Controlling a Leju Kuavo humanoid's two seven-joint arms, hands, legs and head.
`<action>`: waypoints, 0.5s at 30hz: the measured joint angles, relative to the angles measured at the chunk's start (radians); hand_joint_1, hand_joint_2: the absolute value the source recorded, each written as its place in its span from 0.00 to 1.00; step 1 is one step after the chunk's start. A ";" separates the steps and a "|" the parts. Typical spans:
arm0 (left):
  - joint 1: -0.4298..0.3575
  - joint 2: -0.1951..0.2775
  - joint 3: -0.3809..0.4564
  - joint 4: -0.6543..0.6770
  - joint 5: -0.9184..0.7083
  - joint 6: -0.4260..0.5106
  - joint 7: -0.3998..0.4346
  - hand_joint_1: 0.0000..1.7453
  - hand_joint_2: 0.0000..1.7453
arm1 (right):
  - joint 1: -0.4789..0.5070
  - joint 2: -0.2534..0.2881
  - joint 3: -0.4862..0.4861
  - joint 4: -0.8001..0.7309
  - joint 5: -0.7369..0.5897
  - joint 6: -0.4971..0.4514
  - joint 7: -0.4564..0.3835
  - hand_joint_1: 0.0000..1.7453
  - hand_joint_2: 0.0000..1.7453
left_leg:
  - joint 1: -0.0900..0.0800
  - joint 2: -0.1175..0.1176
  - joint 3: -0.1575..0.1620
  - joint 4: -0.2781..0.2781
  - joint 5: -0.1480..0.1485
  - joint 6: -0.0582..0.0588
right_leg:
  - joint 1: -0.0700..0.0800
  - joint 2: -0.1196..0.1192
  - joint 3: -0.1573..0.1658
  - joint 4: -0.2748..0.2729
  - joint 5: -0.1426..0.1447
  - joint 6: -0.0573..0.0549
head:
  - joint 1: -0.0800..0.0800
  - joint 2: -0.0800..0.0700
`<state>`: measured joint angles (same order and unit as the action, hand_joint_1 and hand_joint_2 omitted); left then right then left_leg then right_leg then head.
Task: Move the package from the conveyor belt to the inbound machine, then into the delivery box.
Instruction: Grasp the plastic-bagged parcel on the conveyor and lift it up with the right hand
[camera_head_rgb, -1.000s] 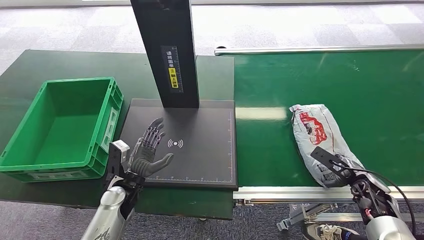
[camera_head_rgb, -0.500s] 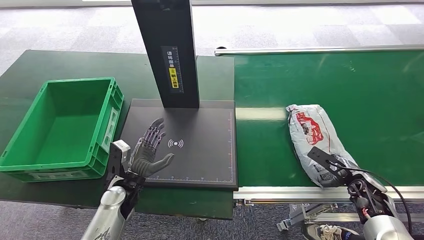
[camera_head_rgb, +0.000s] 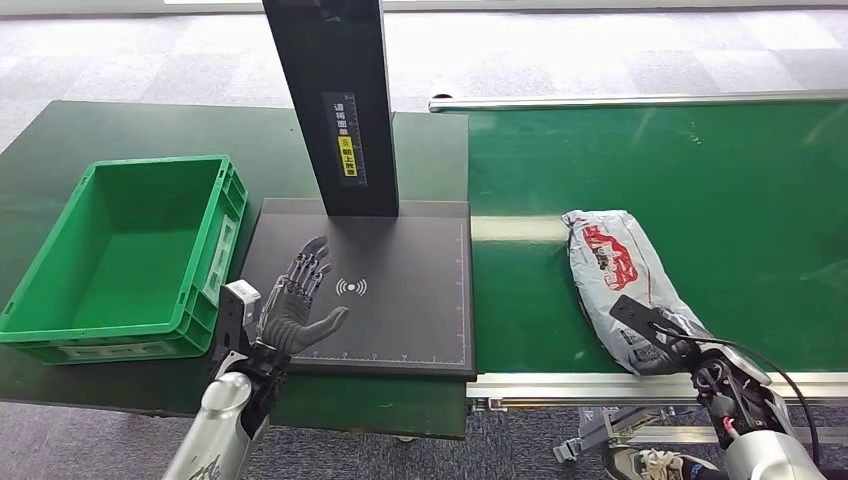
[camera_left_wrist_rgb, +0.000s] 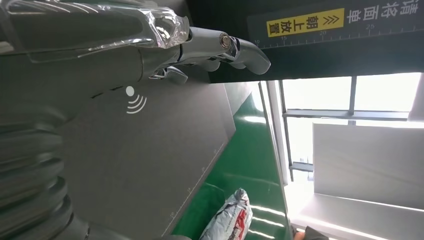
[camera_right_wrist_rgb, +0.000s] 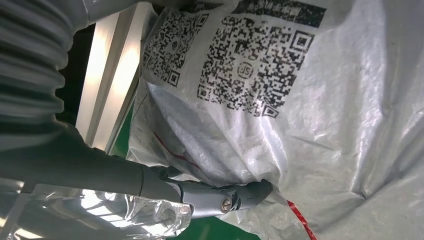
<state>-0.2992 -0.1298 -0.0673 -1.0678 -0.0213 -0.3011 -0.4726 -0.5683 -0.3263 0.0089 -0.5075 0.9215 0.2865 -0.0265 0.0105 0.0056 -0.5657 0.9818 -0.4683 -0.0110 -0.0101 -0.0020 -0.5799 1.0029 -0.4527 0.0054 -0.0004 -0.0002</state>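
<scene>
Grey plastic package (camera_head_rgb: 628, 283) with red print, lying lengthwise on the green conveyor belt (camera_head_rgb: 760, 200), near its front rail. Its label end, printed with square codes, meets the right hand (camera_head_rgb: 672, 345); in the right wrist view a finger (camera_right_wrist_rgb: 220, 197) presses into a fold of the crumpled film just beside the codes, and the other fingers are hidden by the bag. The hand touches the package, but whether the grasp is closed around it cannot be told from these views.

Left hand (camera_head_rgb: 298, 303): held over the near left part of the inbound machine (camera_head_rgb: 410, 320), a flat black plate with a white scan mark (camera_head_rgb: 350, 287) just beyond the thumb tip and a black upright post (camera_head_rgb: 335, 100) rising at the plate's far edge. The fingers (camera_head_rgb: 306, 266) are spread wide, holding nothing and pointing toward the post. The green delivery box (camera_head_rgb: 195, 320) stands just outside this hand, beside the plate, with nothing visible in it.

Step in hand, as judged: the first one, securing the package on the belt. The next move calls for a firm closure on the slippery, yielding film, then a lift and a carry across to the plate, setting the package over the scan mark. A loose pinch may let the bag slide out.
</scene>
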 joint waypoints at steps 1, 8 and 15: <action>0.000 0.000 0.000 0.000 0.000 0.000 0.000 0.00 1.00 | 0.000 0.000 0.006 0.000 0.000 0.002 -0.013 0.56 1.00 | 0.000 0.000 0.000 0.000 0.000 0.000 | 0.000 0.000 0.000 0.000 0.000 0.000 | 0.000 0.000; 0.029 0.007 0.002 -0.038 0.011 0.006 0.000 0.00 1.00 | -0.002 0.013 0.076 -0.032 0.005 -0.115 -0.201 1.00 1.00 | 0.000 0.002 0.000 0.000 0.000 0.000 | 0.000 0.002 0.000 0.000 0.000 0.000 | 0.000 0.000; 0.058 0.012 0.008 -0.085 0.013 0.005 0.003 0.00 1.00 | -0.005 0.039 0.122 -0.070 0.002 -0.135 -0.212 1.00 1.00 | 0.000 -0.005 -0.003 0.000 0.001 0.000 | 0.001 -0.004 -0.001 0.000 -0.001 0.001 | 0.000 0.000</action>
<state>-0.2410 -0.1180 -0.0592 -1.1524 -0.0081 -0.2960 -0.4694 -0.5733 -0.2869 0.1312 -0.5776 0.9235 0.1519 -0.2380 0.0109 0.0011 -0.5687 0.9815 -0.4677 -0.0107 -0.0096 -0.0056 -0.5812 1.0033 -0.4534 0.0060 -0.0006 -0.0003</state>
